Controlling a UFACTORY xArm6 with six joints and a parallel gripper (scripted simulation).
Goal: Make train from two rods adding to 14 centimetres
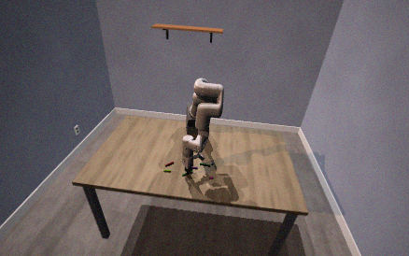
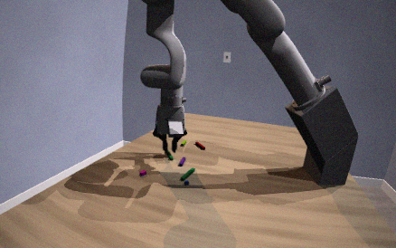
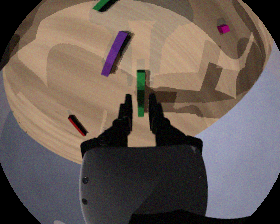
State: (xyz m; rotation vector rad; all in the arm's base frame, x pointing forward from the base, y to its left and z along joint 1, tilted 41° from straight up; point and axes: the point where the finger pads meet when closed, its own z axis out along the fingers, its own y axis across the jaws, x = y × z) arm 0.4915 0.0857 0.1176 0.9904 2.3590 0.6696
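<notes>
My gripper (image 2: 170,151) (image 3: 140,101) points down, part-way open, low over a green rod (image 2: 170,157) (image 3: 141,80). In the wrist view the rod lies lengthwise between the fingers, with a gap on each side. A purple rod (image 1: 194,168) (image 2: 182,161) (image 3: 115,54) lies slanted beside it. Another green rod (image 1: 204,164) (image 2: 187,174) (image 3: 105,5) lies beyond the purple one, with a blue rod (image 2: 186,183) close to it. A magenta rod (image 1: 211,177) (image 2: 143,173) (image 3: 223,29), a red rod (image 1: 169,163) (image 2: 200,146) (image 3: 77,125) and a lime rod (image 1: 167,171) (image 2: 183,143) lie apart.
The wooden table (image 1: 132,154) (image 2: 259,217) carries the arm and its shadows. The arm's base (image 2: 331,140) stands at the right in the exterior view. A wall shelf (image 1: 188,29) hangs far behind the table.
</notes>
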